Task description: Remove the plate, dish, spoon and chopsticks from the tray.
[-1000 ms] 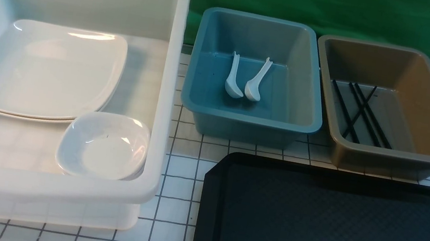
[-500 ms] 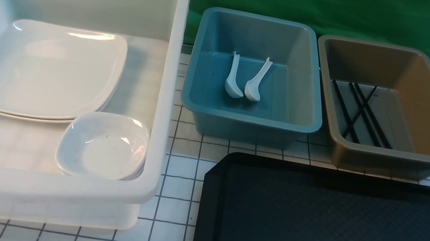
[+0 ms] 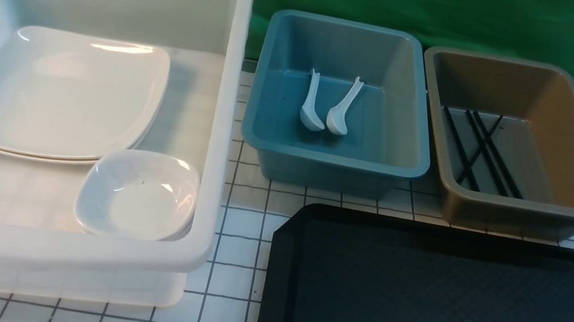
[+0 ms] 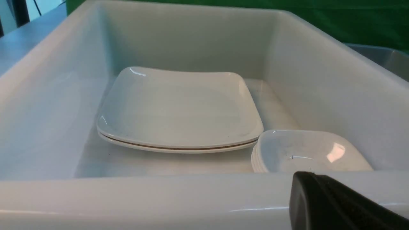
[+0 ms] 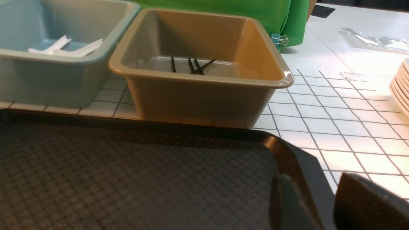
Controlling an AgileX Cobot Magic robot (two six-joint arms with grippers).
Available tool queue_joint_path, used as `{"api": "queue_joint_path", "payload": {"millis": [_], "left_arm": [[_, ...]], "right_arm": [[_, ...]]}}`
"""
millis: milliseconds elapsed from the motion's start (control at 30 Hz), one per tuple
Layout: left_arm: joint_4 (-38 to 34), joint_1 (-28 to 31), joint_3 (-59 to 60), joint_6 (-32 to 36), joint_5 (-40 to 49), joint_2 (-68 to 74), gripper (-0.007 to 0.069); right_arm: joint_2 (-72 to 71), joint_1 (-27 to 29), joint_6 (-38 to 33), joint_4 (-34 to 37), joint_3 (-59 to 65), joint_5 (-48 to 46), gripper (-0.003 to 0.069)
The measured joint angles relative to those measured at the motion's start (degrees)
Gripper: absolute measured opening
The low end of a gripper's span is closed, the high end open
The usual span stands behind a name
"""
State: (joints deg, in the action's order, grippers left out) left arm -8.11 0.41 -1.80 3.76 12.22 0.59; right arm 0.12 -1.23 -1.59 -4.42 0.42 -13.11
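While the tray [image 3: 441,312] fills the lower right with nothing on it, the plates [image 3: 58,93] and a small dish [image 3: 140,195] sit in the white bin [image 3: 225,116] at left. Two spoons [image 3: 327,110] lie in the teal bin [image 3: 333,157], chopsticks [image 3: 481,151] in the brown bin [image 3: 516,206]. At the lower right corner of its wrist view, the right gripper [image 5: 329,204] shows fingers parted over the tray's rim, holding nothing; the left gripper [image 4: 332,204] is closed outside the white bin's near wall.
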Motion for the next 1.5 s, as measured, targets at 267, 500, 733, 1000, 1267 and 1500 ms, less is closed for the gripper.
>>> {"api": "queue_joint_path", "payload": {"millis": [267, 500, 733, 1000, 1267, 1500], "left_arm": [[2.2, -1.4, 2.2, -1.2, -2.7, -0.6, -0.0001], [3.8, -1.4, 2.2, -1.4, -1.5, -0.6, -0.0001], [3.8, -1.4, 2.2, -1.4, 0.4, -0.6, -0.0001], [4.3, -1.4, 2.2, -1.4, 0.5, -0.6, 0.0], [4.6, -1.4, 2.2, -1.4, 0.5, -0.6, 0.0], [4.8, -1.4, 2.2, -1.4, 0.5, -0.6, 0.0002]], "right_arm": [[0.0, 0.0, 0.0, 0.1, 0.0, 0.0, 0.0239], [0.0, 0.0, 0.0, 0.1, 0.0, 0.0, 0.024], [0.0, 0.0, 0.0, 0.1, 0.0, 0.0, 0.024], [0.0, 0.0, 0.0, 0.1, 0.0, 0.0, 0.024], [0.0, 0.0, 0.0, 0.1, 0.0, 0.0, 0.024], [0.0, 0.0, 0.0, 0.1, 0.0, 0.0, 0.024]]}}
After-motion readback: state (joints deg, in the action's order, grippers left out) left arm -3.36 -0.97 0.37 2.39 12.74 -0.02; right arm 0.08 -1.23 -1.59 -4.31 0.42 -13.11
